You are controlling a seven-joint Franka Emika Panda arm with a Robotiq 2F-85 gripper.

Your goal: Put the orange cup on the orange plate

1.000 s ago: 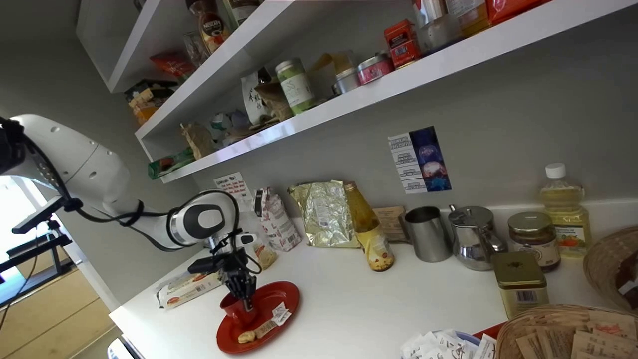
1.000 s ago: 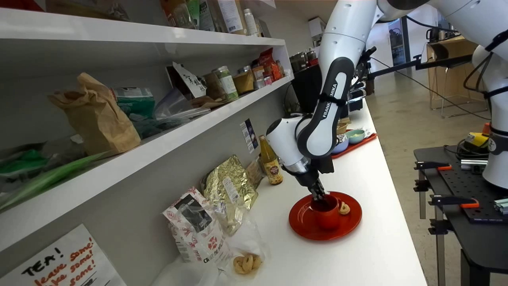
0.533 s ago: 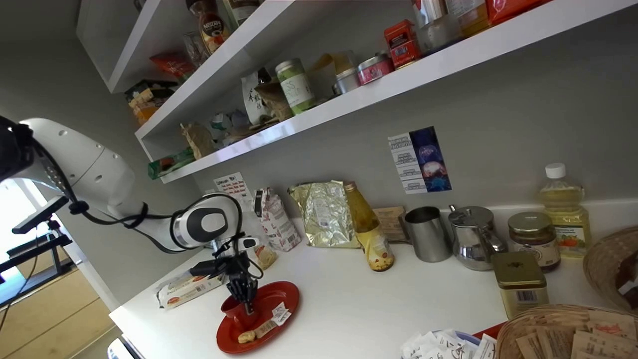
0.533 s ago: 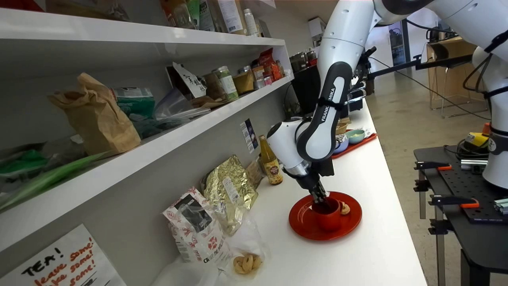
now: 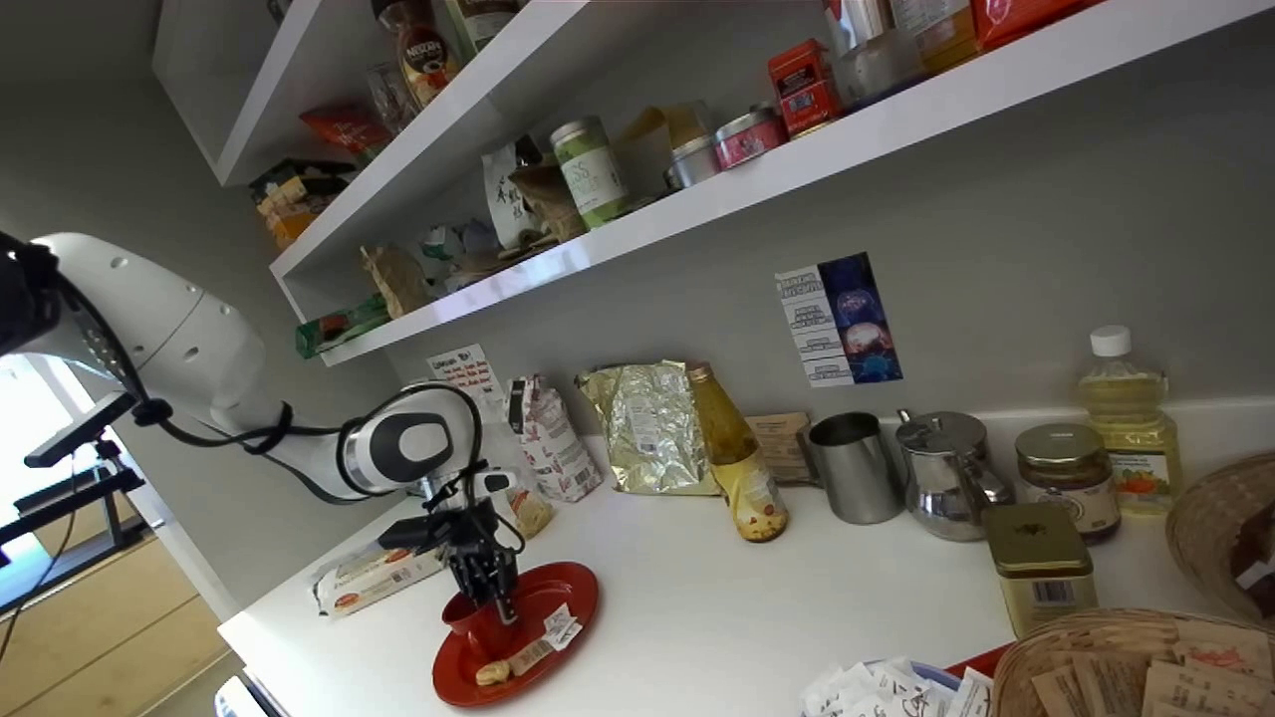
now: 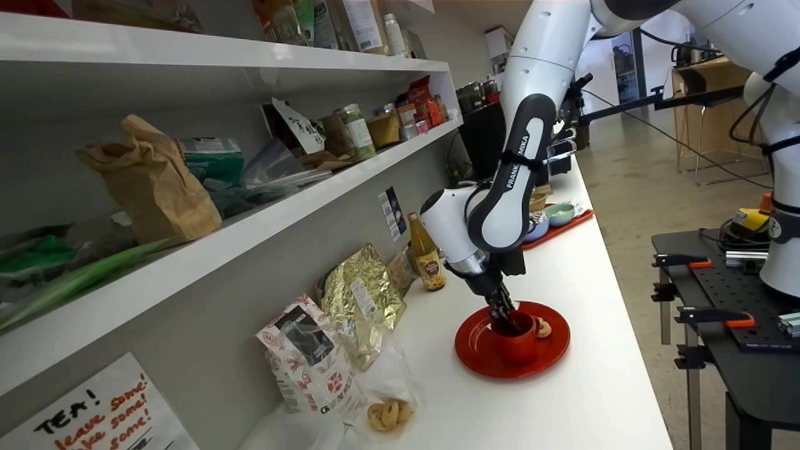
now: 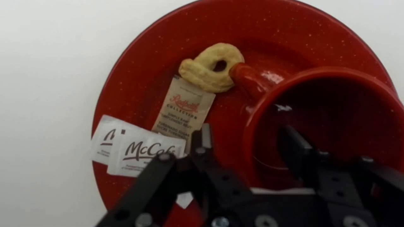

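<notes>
“Redpath Collection” is printed on a tan packet (image 7: 185, 108), “McCafé” on a white packet (image 7: 142, 154), “NESCAFÉ” on a jar (image 5: 426, 50). “TEA! leave some!” is handwritten on a sheet (image 6: 106, 409); on the robot arm (image 6: 539, 119) “FRANK” and “MIKA” are read — parted by a strap (image 6: 522, 159).

"Has the hand (image 7: 247, 137) let go of the orange cup (image 6: 517, 347)?"

"It has. Its fingers (image 7: 205, 137) sat close together over the cup's wall a second ago; now they've spread, with a gap on either side of it."

"And the cup itself?"

"Edged slightly across the orange plate (image 6: 472, 344), a touch nearer the ring biscuit (image 7: 206, 77)."

"The arm (image 6: 522, 162)?"

"About as high now as it was then."
</notes>
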